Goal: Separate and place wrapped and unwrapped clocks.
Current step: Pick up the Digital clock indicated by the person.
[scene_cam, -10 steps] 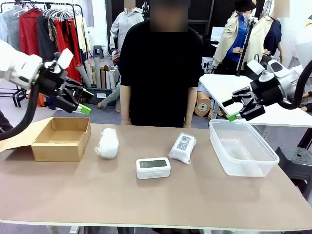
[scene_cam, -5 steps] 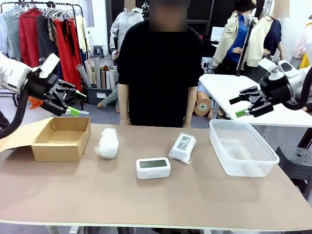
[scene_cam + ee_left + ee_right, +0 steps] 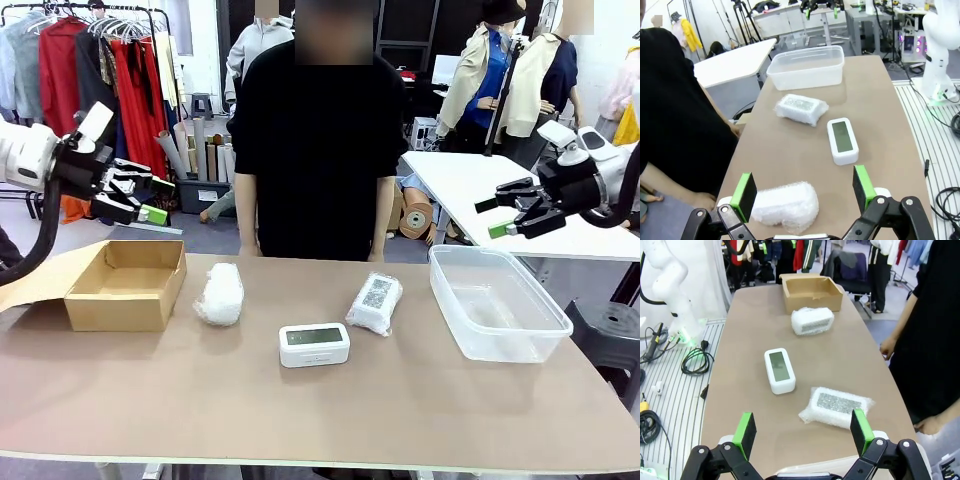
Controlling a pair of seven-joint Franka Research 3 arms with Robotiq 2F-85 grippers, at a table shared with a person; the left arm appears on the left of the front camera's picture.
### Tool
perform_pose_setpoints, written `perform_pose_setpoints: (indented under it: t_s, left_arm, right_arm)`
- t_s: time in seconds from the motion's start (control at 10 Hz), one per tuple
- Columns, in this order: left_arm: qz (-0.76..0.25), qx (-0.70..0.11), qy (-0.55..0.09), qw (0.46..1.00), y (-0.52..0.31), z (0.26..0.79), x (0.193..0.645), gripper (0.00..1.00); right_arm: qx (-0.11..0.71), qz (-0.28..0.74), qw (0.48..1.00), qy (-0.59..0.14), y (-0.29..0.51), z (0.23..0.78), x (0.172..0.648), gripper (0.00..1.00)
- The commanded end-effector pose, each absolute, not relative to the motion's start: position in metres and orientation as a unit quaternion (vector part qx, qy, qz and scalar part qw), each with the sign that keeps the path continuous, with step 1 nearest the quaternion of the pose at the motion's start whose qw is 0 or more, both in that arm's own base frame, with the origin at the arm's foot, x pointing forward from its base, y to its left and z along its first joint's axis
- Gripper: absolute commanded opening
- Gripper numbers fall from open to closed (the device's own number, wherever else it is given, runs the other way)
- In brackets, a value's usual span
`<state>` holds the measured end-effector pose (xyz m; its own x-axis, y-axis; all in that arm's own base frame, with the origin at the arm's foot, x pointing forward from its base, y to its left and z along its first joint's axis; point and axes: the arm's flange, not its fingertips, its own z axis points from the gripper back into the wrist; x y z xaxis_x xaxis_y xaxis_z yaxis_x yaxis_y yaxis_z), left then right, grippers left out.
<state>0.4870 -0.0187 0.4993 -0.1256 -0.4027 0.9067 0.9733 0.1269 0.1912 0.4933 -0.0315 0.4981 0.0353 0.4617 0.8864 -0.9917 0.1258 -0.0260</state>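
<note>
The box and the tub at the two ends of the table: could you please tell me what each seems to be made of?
The box looks like plain brown cardboard, matte, with a flap folded outward. The tub looks like clear plastic, slightly glossy: the table shows through its walls, though glass cannot be fully ruled out.

Bare white clock (image 3: 314, 344) lies flat between plain bundle (image 3: 220, 293) and labelled bundle (image 3: 375, 302), all apart.

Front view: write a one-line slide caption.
Left hand and right hand raised open; table holds clock, two wrapped bundles, cardboard box, clear tub.
</note>
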Motion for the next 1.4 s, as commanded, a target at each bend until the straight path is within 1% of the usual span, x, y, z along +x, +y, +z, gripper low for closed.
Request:
perform_pose_setpoints:
  t_s: [0.0, 0.2, 0.5, 0.6, 0.7, 1.3]
  left_arm:
    - [-0.575, -0.310, -0.466, 0.597, -0.0232, 0.5036, 0.4938, 1.00]
    - [-0.576, -0.314, -0.452, 0.604, -0.0233, 0.5035, 0.4949, 1.00]
    - [-0.578, -0.309, -0.458, 0.600, -0.0250, 0.5042, 0.4921, 1.00]
    - [-0.576, -0.316, -0.457, 0.600, -0.0253, 0.4995, 0.4918, 1.00]
    - [-0.576, -0.316, -0.457, 0.600, -0.0253, 0.4995, 0.4918, 1.00]
    - [-0.576, -0.316, -0.457, 0.600, -0.0253, 0.4995, 0.4918, 1.00]
  right_arm:
    - [0.341, 0.572, 0.619, -0.416, -0.0310, 0.5018, 0.4995, 1.00]
    - [0.341, 0.571, 0.617, -0.420, -0.0305, 0.5014, 0.5007, 1.00]
    - [0.344, 0.569, 0.619, -0.417, -0.0310, 0.5008, 0.5050, 1.00]
    - [0.340, 0.560, 0.620, -0.431, -0.0308, 0.4996, 0.5046, 1.00]
    - [0.340, 0.567, 0.633, -0.403, -0.0293, 0.4996, 0.4969, 1.00]
    - [0.340, 0.567, 0.633, -0.403, -0.0293, 0.4996, 0.4969, 1.00]
